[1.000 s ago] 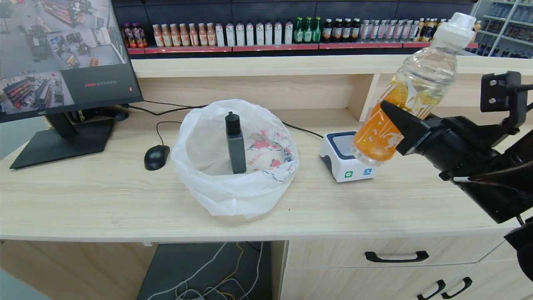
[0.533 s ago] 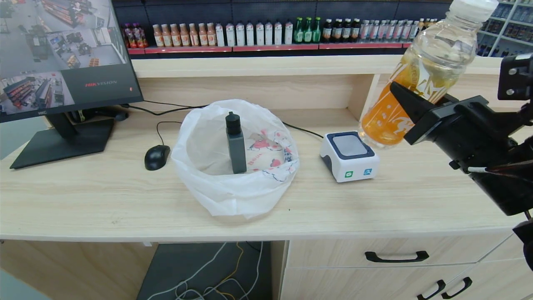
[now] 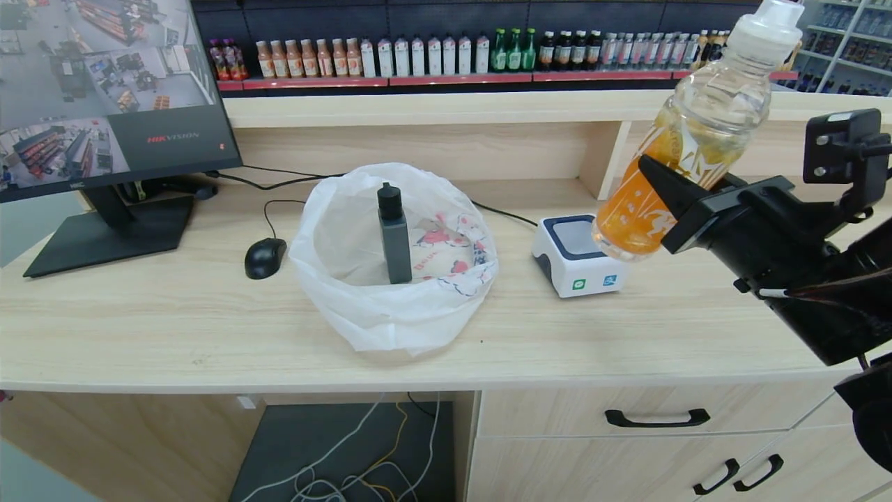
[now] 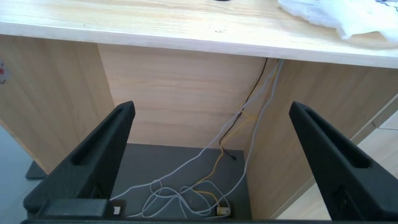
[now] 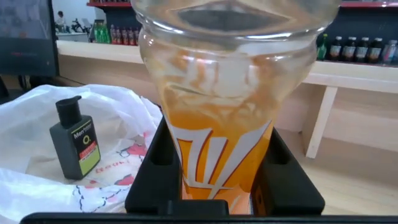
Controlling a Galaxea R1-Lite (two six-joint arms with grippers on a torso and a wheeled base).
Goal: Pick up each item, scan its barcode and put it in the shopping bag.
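1 wood counter (image 3: 174,328), monitor (image 3: 104,90), mouse (image 3: 265,258), scanner (image 3: 566,270), drink bottle (image 3: 697,132) aloft, shelves (image 3: 446,59) behind

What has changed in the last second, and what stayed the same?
The right gripper, shut on the orange drink bottle, lifted it up and away from the scanner, then lowered it back toward the scanner. The shopping bag, the dark bottle in it and the scanner stayed; the camera shifted slightly.
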